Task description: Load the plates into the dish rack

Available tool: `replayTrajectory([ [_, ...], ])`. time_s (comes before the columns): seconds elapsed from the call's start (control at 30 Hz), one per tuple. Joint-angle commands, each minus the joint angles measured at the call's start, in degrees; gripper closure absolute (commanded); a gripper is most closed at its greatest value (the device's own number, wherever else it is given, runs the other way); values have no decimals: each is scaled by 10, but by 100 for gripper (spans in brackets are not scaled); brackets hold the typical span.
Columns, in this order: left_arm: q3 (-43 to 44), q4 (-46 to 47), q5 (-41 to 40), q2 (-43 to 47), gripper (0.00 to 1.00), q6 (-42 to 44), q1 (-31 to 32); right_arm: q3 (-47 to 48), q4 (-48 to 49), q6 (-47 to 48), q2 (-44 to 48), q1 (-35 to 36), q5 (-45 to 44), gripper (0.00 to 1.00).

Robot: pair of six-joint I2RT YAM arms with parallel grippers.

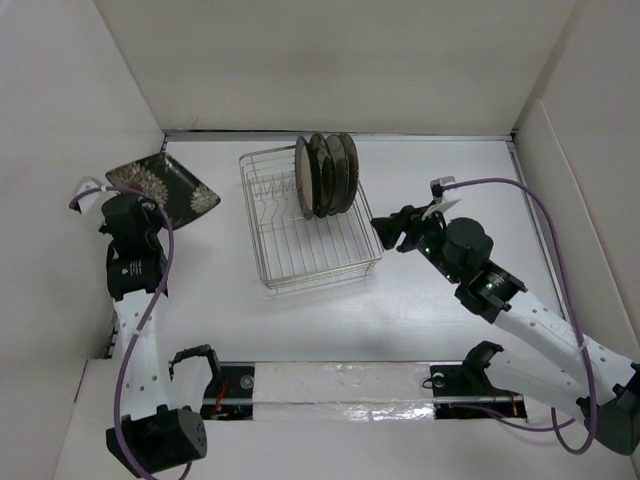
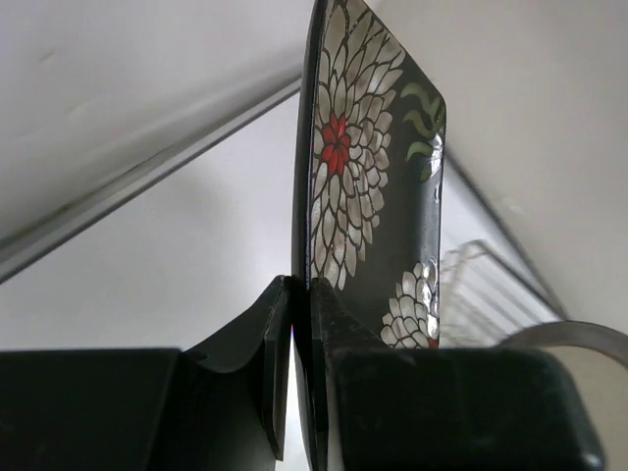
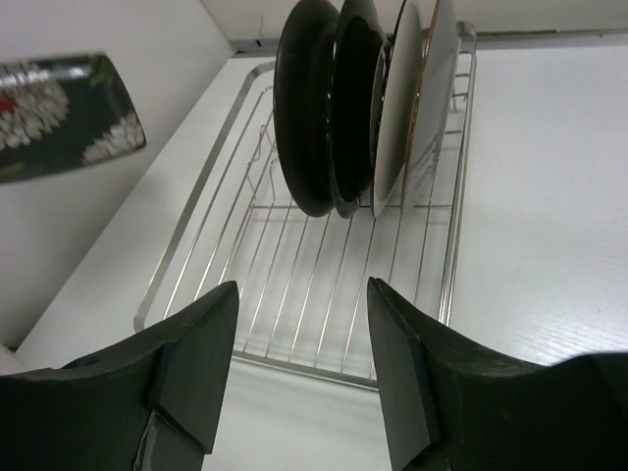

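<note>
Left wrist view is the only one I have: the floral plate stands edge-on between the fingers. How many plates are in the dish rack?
Observer: Four round plates stand upright, packed together at the far end of the dish rack.
Operator: Is the near part of the rack free?
Observer: Yes, in the top view the rack's near half holds nothing.
Operator: Where is the right gripper?
Observer: The right gripper is open and empty, beside the rack's right side and pointing at it.
</note>
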State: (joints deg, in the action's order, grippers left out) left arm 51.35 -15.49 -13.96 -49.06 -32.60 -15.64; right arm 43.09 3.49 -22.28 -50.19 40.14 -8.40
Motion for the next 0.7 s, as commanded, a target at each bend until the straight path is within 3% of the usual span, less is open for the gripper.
replayTrajectory([
  [0.0,95,128,30,6,100,-3,42,31,30,6,-13,-3,21,37],
  [0.27,120,150,134,20,100,-12,94,99,86,0,-84,-3,200,14],
  [0.53,89,204,289,43,100,-60,115,182,129,6,-169,-14,280,2],
  [0.67,66,237,349,53,100,-91,115,211,134,-4,-213,-20,299,1],
])
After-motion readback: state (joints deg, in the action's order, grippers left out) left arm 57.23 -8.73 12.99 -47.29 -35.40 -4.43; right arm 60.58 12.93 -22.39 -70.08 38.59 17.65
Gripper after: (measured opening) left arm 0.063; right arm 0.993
